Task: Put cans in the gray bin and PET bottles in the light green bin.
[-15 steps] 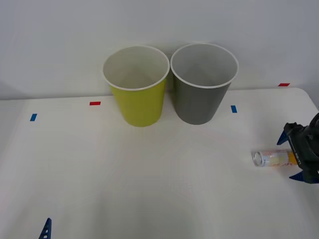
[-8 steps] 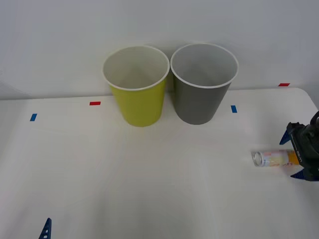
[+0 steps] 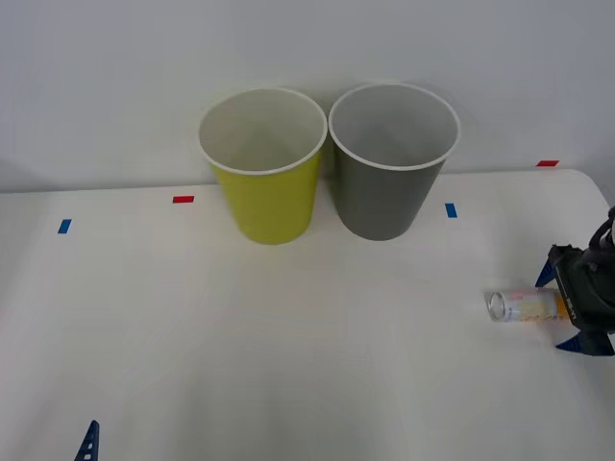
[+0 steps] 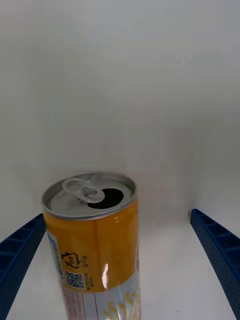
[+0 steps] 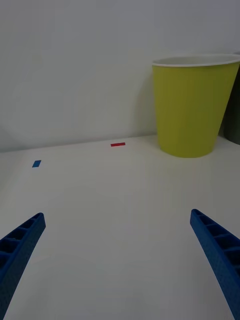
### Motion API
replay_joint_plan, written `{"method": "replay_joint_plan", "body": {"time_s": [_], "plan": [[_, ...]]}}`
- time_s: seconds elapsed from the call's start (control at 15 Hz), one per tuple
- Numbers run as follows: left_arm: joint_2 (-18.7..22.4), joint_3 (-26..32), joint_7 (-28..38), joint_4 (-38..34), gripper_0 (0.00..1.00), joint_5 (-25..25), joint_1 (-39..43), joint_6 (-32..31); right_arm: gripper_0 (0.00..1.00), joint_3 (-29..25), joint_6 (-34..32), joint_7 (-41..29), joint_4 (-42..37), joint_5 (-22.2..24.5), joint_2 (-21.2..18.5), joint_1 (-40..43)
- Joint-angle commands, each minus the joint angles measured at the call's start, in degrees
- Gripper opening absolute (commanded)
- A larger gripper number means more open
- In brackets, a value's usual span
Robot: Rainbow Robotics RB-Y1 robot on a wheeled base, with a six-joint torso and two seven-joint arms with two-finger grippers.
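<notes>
My right gripper (image 3: 575, 309), spread wide and empty, straddles the can (image 3: 525, 306) lying near the table's (image 3: 288, 346) right edge; opened, probably light, dentable, so I'd grip mid-body.

A plain white wall (image 3: 115, 77) stood behind the white tabletop (image 3: 288, 346), which carried small red and blue tape marks (image 3: 183, 200) under even light.

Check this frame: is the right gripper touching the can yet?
Apart. In the right wrist view, the can lies between the open right gripper fingers, with white table showing on both sides.
</notes>
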Motion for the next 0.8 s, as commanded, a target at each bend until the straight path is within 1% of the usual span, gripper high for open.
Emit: {"method": "replay_joint_plan", "body": {"time_s": [0.07,0.33,0.73,0.8], "plan": [[0.00,0.00,0.00,0.00,1.00,0.00,0.00,0.00,1.00,0.03,-0.15,-0.41,0.83,-0.32,0.05,0.02],[0.00,0.00,0.00,0.00,1.00,0.00,0.00,0.00,1.00,0.12,-0.15,-1.11,4.88,-1.02,0.13,-2.18],[0.00,0.00,0.00,0.00,1.00,0.00,0.00,0.00,1.00,0.47,-1.56,-0.85,4.97,-1.37,0.22,-2.71],[0.00,0.00,0.00,0.00,1.00,0.00,0.00,0.00,0.93,0.82,-1.82,-0.59,4.97,-1.37,0.13,-2.71]]}}
